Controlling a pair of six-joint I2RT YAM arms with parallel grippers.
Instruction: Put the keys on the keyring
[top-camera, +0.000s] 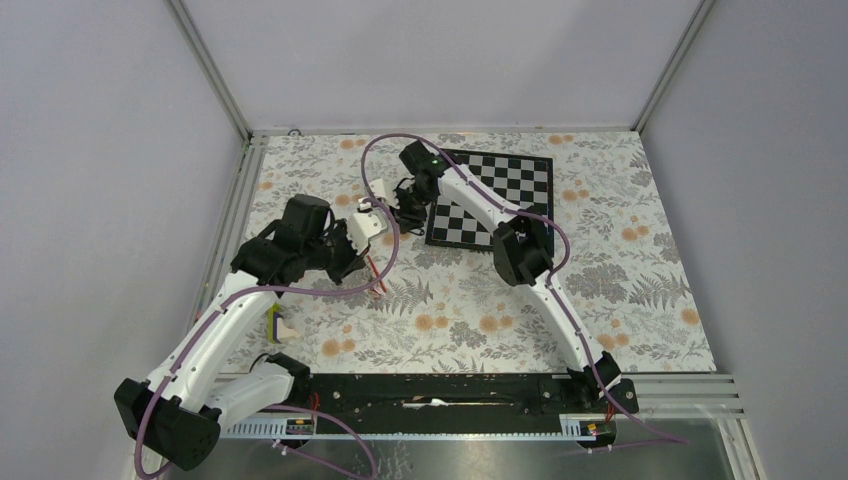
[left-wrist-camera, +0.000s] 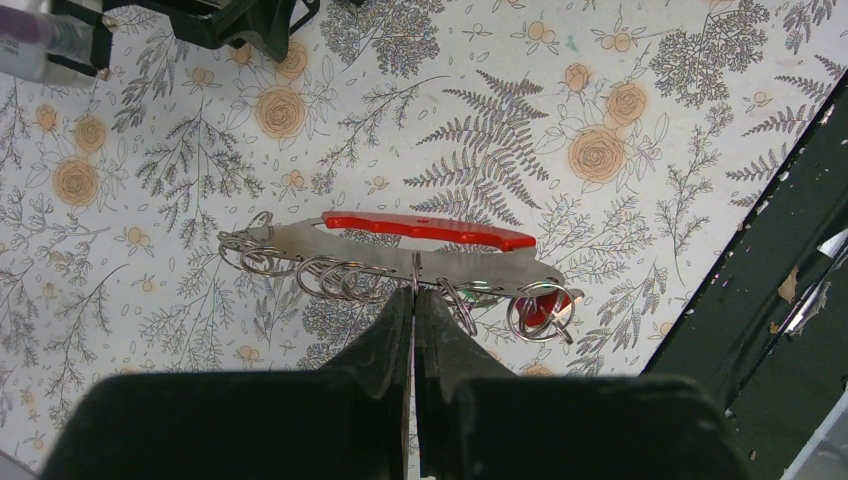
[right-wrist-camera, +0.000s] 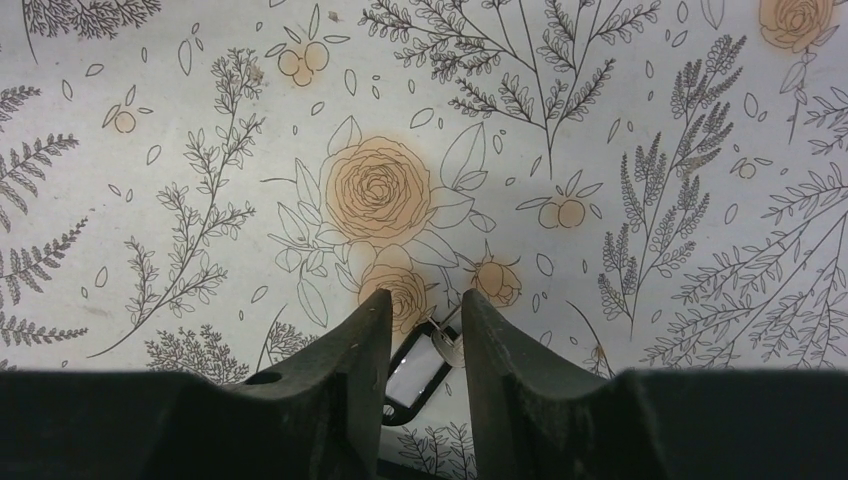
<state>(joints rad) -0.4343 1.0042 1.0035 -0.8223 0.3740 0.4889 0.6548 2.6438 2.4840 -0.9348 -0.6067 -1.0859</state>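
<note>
**Fingers (left-wrist-camera: 385, 330) shut on the keyring (left-wrist-camera: 430, 230), one key between the other pair**

Our left gripper (left-wrist-camera: 415, 295) has its fingers pressed together, pinching the lower edge of the keyring. It is a flat metal holder with a red grip and a row of wire rings (left-wrist-camera: 340, 275) along its underside. It hangs level above the flowered tablecloth (left-wrist-camera: 600, 80), left of the table's middle.

Our right gripper (right-wrist-camera: 425, 297) is just beyond it, at the near-left corner of the chessboard (top-camera: 500, 190). Its fingers stand partly apart with a key (right-wrist-camera: 415, 370) low between them: a dark-framed tag with a white label and a bit of metal at its top. We cannot tell whether the fingers already grip it or only flank it, nor which colour the tag is.

As for progress, we judge the task to be early. Most of the rings look bare. A red thing (left-wrist-camera: 545, 308) sits inside the ring at the holder's right end and may be the red key's tag, but we cannot tell. The remaining keys show in none of our views.

What is left, as we read it: secure the key, bring it across to the held keyring and thread it onto a free ring, then do the same for the others. The yellow-and-white block (top-camera: 278, 325) lies near the left arm and plays no part.
</note>
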